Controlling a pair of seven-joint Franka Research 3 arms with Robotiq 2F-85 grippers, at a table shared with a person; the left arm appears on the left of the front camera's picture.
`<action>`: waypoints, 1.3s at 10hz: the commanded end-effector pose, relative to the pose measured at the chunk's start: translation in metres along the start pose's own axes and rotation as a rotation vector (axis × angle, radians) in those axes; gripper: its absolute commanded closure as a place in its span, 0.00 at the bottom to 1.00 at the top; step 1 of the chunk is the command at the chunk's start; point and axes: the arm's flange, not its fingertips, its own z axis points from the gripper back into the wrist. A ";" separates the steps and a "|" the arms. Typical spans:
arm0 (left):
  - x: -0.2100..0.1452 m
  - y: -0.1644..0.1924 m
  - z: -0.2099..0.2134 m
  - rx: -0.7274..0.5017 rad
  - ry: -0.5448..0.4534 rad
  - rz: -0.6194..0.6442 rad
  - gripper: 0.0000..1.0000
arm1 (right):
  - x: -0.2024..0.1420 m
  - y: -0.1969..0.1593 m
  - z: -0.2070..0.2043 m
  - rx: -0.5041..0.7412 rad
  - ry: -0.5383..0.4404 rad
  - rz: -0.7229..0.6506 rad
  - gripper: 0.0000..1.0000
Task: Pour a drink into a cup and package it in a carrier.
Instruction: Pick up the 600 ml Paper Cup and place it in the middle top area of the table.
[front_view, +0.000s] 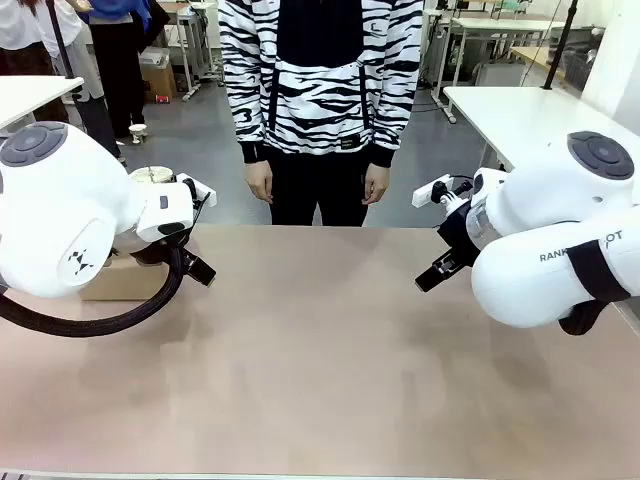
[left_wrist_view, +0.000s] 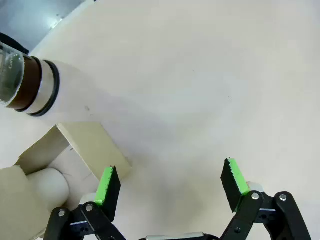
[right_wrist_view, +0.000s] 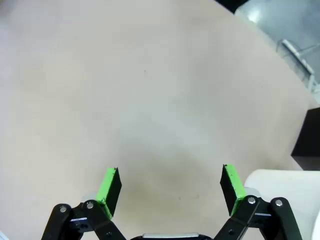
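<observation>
We see a broad table (front_view: 320, 380) with a matt, pinkish-beige top; most of it lies bare. In the wrist views the same surface looks paler, cream, with a few tiny dark specks.

The left gripper (left_wrist_view: 172, 182) hangs over the table's 9 o'clock side, its green pads (left_wrist_view: 105, 182) spread wide with nothing between them. The right gripper (right_wrist_view: 170, 182) hangs at 3 o'clock, likewise released and holding nothing.

The carrier (front_view: 125, 283), brown cardboard, sits on the table at 9 o'clock, half hidden behind the left arm. In the left wrist view it lies at 8 o'clock, just beside the left pad, with a white rounded shape (left_wrist_view: 47, 185) inside it. At 10 o'clock in that view stands a vessel (left_wrist_view: 70, 95) with a white body, a clear glass part and a dark brown band (left_wrist_view: 31, 85). We cannot tell whether that band is the drink.

At 12 o'clock a person (front_view: 320, 80) in a zebra-striped top stands at the far edge, both hands (front_view: 260, 182) hanging down, apart from the table.

Behind lies a grey floor (front_view: 200, 140). A white table (front_view: 520, 110) stands at 2 o'clock, another (front_view: 25, 95) at 10 o'clock, and other people stand at 11 o'clock. In the right wrist view, a black block (right_wrist_view: 307, 135) sits at 3 o'clock.
</observation>
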 end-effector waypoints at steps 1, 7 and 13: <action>0.000 0.000 0.000 0.000 0.000 0.000 0.00 | 0.000 0.000 0.000 0.000 -0.001 0.000 0.00; 0.000 0.000 0.000 0.000 0.000 0.000 0.00 | 0.000 0.000 0.000 0.000 -0.001 0.000 0.00; 0.000 0.000 0.000 0.000 0.000 0.000 0.00 | 0.095 -0.074 0.069 0.050 -0.086 0.069 0.00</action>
